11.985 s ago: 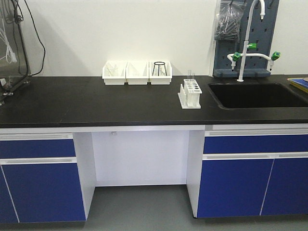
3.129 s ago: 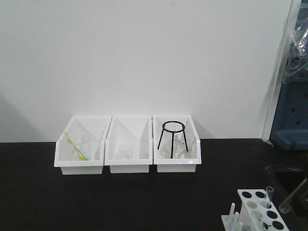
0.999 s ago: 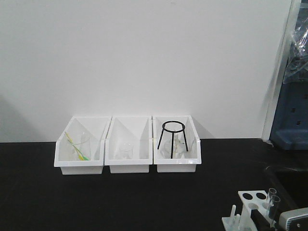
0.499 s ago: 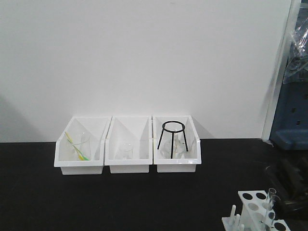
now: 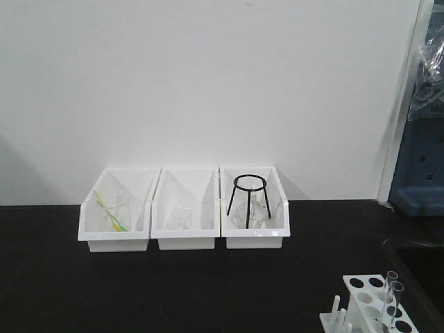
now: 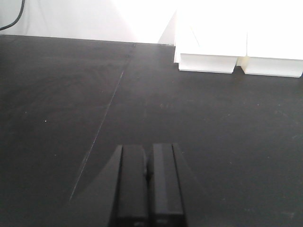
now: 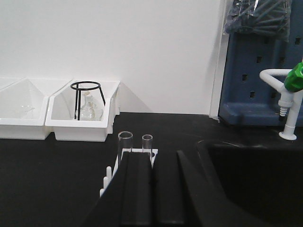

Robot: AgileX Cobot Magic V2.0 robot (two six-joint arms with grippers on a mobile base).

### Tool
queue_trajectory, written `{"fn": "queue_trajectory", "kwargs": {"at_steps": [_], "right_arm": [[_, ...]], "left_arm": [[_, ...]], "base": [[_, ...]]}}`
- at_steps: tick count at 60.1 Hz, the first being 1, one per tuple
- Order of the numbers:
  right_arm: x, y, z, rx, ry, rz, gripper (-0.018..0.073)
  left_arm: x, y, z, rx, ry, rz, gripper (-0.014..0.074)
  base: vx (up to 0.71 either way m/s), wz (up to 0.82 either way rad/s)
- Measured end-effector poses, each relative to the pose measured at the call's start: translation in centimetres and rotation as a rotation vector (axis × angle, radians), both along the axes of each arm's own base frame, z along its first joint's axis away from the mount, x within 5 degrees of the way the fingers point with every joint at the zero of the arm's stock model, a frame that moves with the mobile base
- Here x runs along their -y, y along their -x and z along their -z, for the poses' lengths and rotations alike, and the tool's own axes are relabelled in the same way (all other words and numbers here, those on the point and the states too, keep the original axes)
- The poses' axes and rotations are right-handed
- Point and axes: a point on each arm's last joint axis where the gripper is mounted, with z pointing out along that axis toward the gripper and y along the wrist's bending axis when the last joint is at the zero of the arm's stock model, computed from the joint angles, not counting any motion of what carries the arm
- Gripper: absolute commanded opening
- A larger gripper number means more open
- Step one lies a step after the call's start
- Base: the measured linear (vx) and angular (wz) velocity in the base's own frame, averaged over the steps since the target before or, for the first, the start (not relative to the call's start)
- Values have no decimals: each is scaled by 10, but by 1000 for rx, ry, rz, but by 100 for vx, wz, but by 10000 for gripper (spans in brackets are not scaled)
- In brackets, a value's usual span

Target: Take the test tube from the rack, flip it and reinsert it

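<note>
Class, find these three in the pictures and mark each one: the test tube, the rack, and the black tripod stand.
test tube [image 5: 390, 300]: front view, mid glass wall.
rack [image 5: 362, 291]: front view, top plate between holes.
black tripod stand [image 5: 249, 182]: front view, top ring, front edge.

Tabletop [image 5: 208, 291]: matt black. Wall [image 5: 208, 83]: plain white. Three bins [image 5: 187, 208] on the tabletop: white; the left one holds yellow and green sticks [image 5: 111, 211], the right one a black wire tripod [image 5: 249, 198]. Rack [image 5: 371, 305]: white, top plate patterned with dark round holes. Tubes [image 7: 126, 142]: clear glass. Pegboard [image 7: 260, 85]: blue, with small dark slots. Tap [image 7: 289, 94]: white, green knob. Fingers [image 7: 147, 189] of both grippers: black.
</note>
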Motion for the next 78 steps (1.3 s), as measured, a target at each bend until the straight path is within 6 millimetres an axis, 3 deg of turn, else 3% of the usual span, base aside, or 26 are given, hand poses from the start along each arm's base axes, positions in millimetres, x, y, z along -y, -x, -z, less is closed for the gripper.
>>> {"fn": "queue_trajectory", "kwargs": {"at_steps": [6,15,44,61,78], "right_arm": [[0,9,8,44,-2,0,-6],[1,18,4,123,-21,0,-6],[1,20,5,133,-40,-1,-6],[0,22,41,46,-142,-17,-6],[-3,22,45,13,-90,-63,-6]], "left_arm": [[0,0,0,0,0,0,-6],[0,0,0,0,0,0,-6],[0,0,0,0,0,0,-6],[0,0,0,1,0,0,-6],[0,0,0,0,0,0,-6]], "base": [[0,0],[0,0],[0,0],[0,0],[0,0]]}}
